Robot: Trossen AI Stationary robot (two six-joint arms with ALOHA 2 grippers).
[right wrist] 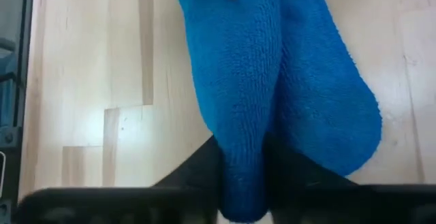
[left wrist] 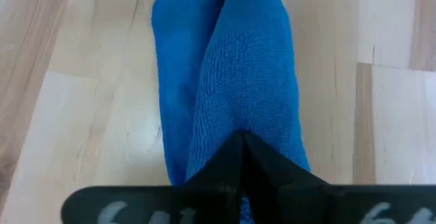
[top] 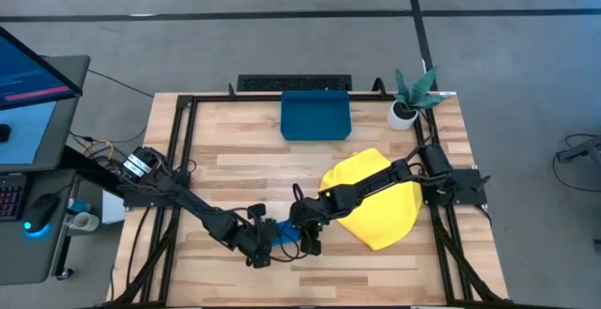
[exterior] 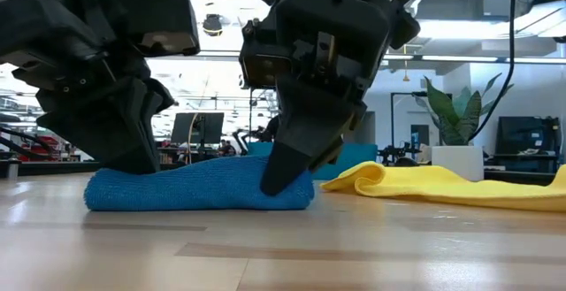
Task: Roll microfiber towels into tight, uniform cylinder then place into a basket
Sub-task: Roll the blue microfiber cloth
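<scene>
The rolled royal-blue microfiber towel [exterior: 199, 190] lies near the wooden desk's [top: 235, 159] front edge, the left gripper [top: 266, 250] clamped tight on one end, the right gripper [top: 307, 235] partly parted around the other, beside the flat yellow microfiber towel [top: 380, 217].

One camera looks straight down on the whole wooden table [top: 394, 271] from well above. Another sits at tabletop height, facing level across it, close to the rolled blue towel [exterior: 199, 191]. Both wrist cameras look down that same towel from very near, at opposite ends.
</scene>
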